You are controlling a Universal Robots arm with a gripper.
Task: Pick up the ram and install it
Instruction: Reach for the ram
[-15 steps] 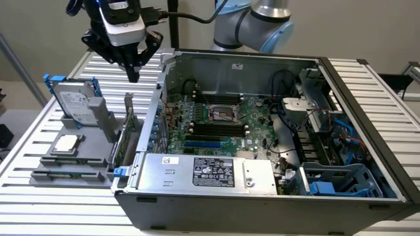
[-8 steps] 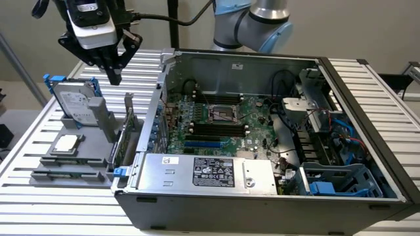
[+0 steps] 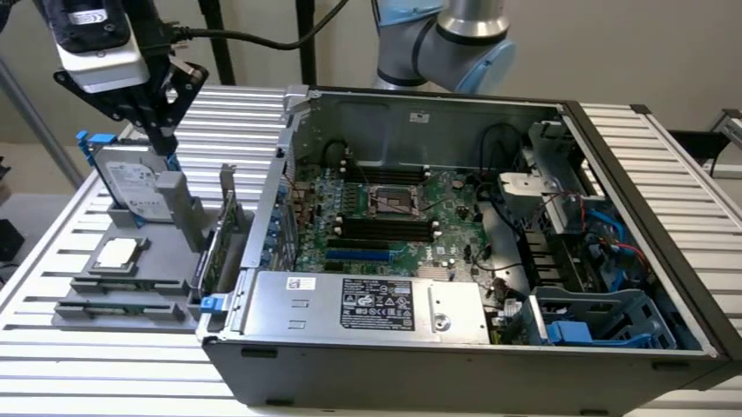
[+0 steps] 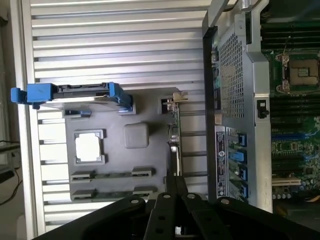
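Observation:
Two ram sticks stand on edge in slots of a grey holder block (image 3: pixel 174 261), at the front of it in the exterior view. One ram stick (image 3: pixel 125 283) (image 4: pixel 112 174) lies just behind the other (image 3: pixel 114 309) (image 4: pixel 112 192). My gripper (image 3: pixel 162 139) (image 4: pixel 173 181) hangs well above the block, over its back part near the upright hard drive (image 3: pixel 134 184), apart from both sticks. Its fingers meet in a point with nothing between them. The black memory slots (image 3: pixel 383 229) (image 4: pixel 295 107) sit on the motherboard inside the open computer case (image 3: pixel 649 200).
On the block also rest a square silver processor (image 3: pixel 117 254) (image 4: pixel 89 147) and an upright green expansion card (image 3: pixel 228 221) (image 4: pixel 174 125), close to the case wall (image 4: pixel 235 100). The hard drive has a blue bracket (image 4: pixel 37 93). A power supply (image 3: pixel 371 304) fills the case's front. Slatted metal table (image 3: pixel 69 365).

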